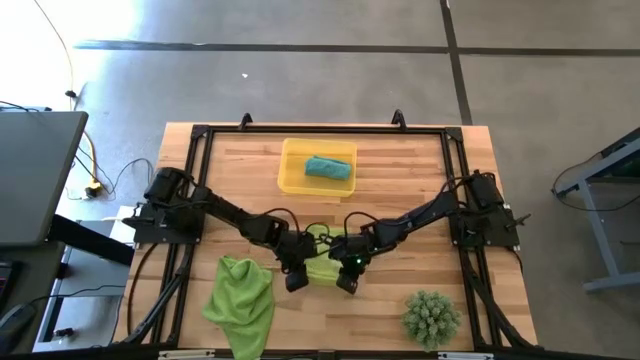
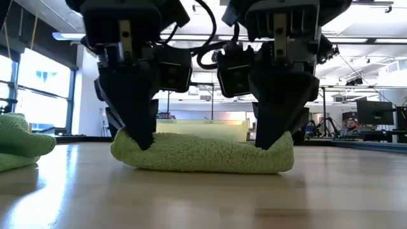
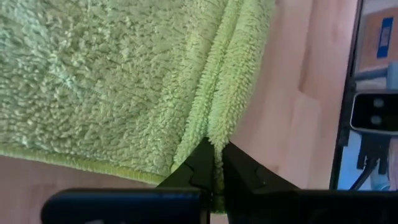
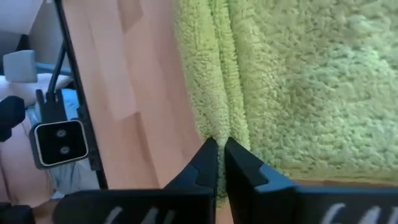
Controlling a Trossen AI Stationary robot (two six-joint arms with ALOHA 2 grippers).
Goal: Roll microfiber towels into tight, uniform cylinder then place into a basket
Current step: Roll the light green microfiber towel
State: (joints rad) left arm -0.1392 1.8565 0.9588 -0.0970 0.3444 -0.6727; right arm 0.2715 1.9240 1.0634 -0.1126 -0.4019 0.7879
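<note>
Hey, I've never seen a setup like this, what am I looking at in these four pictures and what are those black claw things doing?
It is a robot with two dark arms at a wooden table, each ending in a two-finger gripper. One picture looks straight down from above, one looks level across the tabletop, and two come from cameras on the arms' wrists. On the table lie a folded lime-green towel, a second, crumpled green towel, a yellow tray holding a rolled teal towel, and a spiky green plant. The left gripper and the right gripper are both pinched shut on the folded lime-green towel, one at each end of it.
</note>
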